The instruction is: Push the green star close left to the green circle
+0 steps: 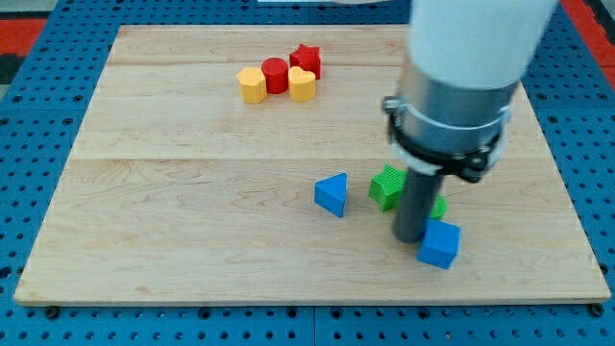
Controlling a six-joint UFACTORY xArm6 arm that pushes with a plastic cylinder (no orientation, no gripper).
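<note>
Two green blocks beside my tip

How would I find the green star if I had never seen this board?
Start at the big dark rod near the view's bottom right of the wooden board. The green star sits just left of it. It is green and ridged, unlike the smooth blue triangle farther left.

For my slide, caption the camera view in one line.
My tip stands between the green star, a mostly hidden green block and the blue cube, blue triangle to the view's left.
</note>
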